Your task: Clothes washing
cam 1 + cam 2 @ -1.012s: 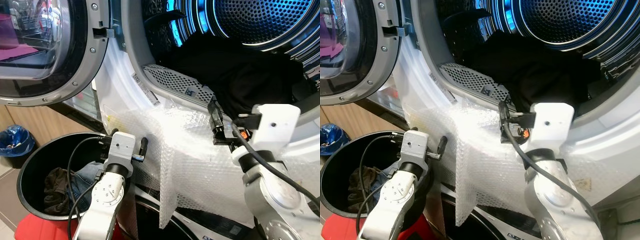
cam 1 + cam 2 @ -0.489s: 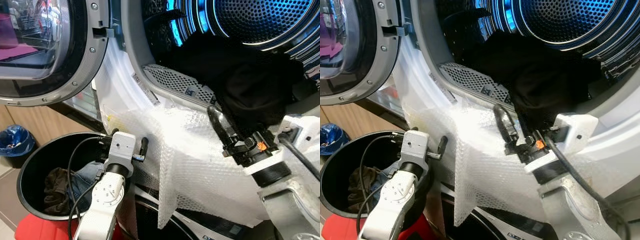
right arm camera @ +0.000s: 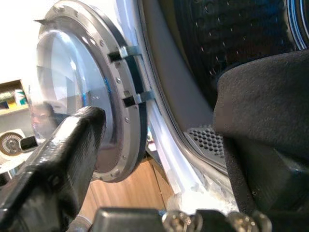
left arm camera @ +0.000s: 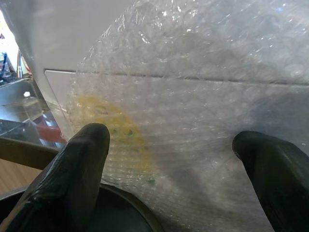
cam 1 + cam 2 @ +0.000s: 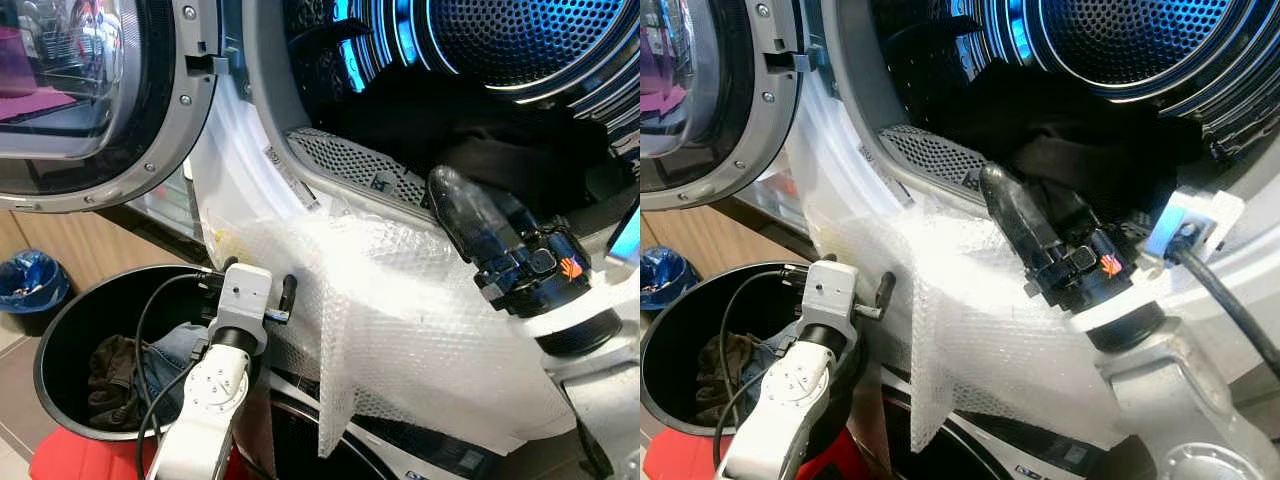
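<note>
Behind right gripper [image 5: 1015, 215] (drum-side): black garment [image 5: 1110, 150]

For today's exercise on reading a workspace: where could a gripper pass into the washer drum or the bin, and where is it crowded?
Upper drum, above the dark clothes, is open. The drum mouth over the bubble wrap is crowded by the right gripper. The black bin has room on its far-left side; clothes and the left gripper crowd its right.

I'm looking past the black bin [image 5: 60, 330] at a wooden cabinet front [image 5: 70, 255] just behind it. A blue bag [image 5: 30, 282] sits low beside the bin, a strip of tiled floor [image 5: 12, 435] below. Blue light glows above, bright daylight further off.
</note>
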Controlling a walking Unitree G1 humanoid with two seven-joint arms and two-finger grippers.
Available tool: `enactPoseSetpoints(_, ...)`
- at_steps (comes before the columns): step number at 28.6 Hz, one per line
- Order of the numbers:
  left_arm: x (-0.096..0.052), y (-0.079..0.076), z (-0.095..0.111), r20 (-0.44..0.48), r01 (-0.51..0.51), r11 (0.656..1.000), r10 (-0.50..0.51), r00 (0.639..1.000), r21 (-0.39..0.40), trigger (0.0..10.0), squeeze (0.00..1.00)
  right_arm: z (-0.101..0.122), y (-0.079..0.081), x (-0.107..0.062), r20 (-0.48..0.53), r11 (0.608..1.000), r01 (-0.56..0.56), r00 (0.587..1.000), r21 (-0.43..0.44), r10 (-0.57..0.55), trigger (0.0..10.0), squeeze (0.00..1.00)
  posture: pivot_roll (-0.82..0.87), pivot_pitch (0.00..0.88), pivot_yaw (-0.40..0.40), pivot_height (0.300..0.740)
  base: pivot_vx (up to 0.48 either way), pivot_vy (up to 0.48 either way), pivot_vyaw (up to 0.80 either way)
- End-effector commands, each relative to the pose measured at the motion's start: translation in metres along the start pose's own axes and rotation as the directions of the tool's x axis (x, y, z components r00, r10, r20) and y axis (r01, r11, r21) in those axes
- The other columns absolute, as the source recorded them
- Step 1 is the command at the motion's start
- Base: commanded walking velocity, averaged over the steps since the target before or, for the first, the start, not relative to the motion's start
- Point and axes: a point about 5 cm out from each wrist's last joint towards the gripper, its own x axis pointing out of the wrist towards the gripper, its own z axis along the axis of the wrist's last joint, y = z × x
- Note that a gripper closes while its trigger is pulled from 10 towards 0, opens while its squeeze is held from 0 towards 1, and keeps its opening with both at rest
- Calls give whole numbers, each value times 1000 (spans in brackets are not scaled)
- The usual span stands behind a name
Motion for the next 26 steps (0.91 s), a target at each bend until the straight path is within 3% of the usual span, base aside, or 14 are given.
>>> enactPoseSetpoints(1,3,-22,9,41,99,995,-98,994,-25,10000,0,0,0,5,-15,1000,-14,1000,-17,14,10000,0,-201,62,-119,740,0,0,0)
enactPoseSetpoints(7,4,-20,11,47,92,996,-91,995,-22,10000,0,-2,-8,22,-57,997,-15,998,-74,11,10000,0,-183,58,-121,740,0,0,0)
enactPoseSetpoints(11,5,-18,12,50,81,997,-80,995,-17,10000,0,2,-7,49,-47,984,-125,992,-124,120,10000,0,-177,55,-120,740,0,0,0)
enactPoseSetpoints(17,5,-18,11,50,81,997,-80,995,-16,10000,0,3,-7,53,-47,980,-145,989,-139,139,10000,0,-177,55,-120,740,0,0,0)
enactPoseSetpoints(19,6,-17,13,58,79,997,-78,995,-14,10000,0,11,-2,92,-81,915,-371,928,-160,363,10000,0,-155,44,-118,740,0,0,0)
enactPoseSetpoints(20,7,-15,14,63,75,997,-74,995,-11,10000,0,13,-1,118,-132,854,-478,878,-205,459,10000,0,-150,41,-117,740,0,0,0)
enactPoseSetpoints(25,7,-15,15,64,73,997,-72,995,-9,10000,0,18,-7,141,-158,824,-514,858,-240,489,10000,0,-145,37,-114,740,0,0,0)
enactPoseSetpoints(26,7,-15,15,66,73,997,-72,995,-9,10000,0,25,-12,153,-145,832,-471,882,-294,448,10000,0,-140,35,-117,740,0,0,0)
